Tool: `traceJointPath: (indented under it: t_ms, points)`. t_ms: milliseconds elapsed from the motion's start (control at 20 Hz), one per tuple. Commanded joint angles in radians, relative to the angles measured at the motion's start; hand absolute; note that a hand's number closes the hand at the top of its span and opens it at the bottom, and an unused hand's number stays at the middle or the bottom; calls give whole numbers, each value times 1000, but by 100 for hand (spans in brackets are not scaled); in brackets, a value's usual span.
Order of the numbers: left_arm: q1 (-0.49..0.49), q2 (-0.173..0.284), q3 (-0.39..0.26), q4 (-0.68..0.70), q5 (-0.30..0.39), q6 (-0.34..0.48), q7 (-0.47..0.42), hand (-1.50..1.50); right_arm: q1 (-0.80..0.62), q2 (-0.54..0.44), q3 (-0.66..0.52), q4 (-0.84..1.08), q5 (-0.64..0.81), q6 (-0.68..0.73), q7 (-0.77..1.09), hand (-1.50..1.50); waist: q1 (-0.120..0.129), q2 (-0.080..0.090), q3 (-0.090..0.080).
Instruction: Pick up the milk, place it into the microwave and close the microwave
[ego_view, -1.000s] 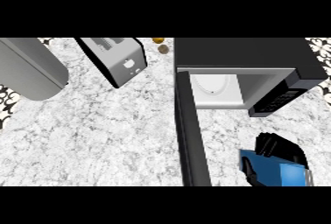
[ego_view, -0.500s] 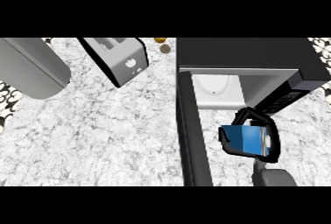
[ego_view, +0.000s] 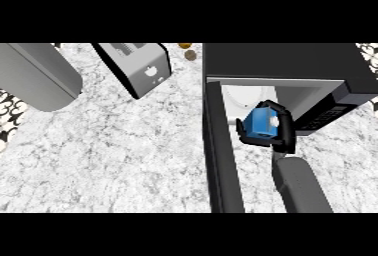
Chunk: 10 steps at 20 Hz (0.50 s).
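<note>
Across the marble counter (ego_view: 133, 150), one microwave (ego_view: 284, 60) fills the two o'clock corner, its door (ego_view: 221, 150) swung open toward six o'clock, leaving the mouth wide open. One toaster (ego_view: 136, 65) stands at eleven o'clock, well apart. At the cavity's threshold, the right hand (ego_view: 279, 131) curls round one blue milk carton (ego_view: 260, 122), fingers wrapping its sides.

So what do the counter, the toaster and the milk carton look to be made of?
The counter looks like polished stone, marble or granite: white with grey mottled veining. The toaster seems brushed metal: a silver-grey side with a matching top holding slots. The milk, held in the right hand, looks like a matte blue carton, probably paperboard, though the fingers hide much of it.
</note>
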Motion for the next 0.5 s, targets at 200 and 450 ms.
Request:
traceJointPath:
  t_ms: [200, 450]
  points:
    - [-9, 12, 28, 19, 24, -23, -13, -150, -229, -39, -97, 423, 37, -113, -151, 150, 21, 8, 1]
    - [-22, -6, -7, 21, -6, -4, -2, -150, -345, -90, -120, 602, 73, -166, -177, 150, 36, 16, 2]
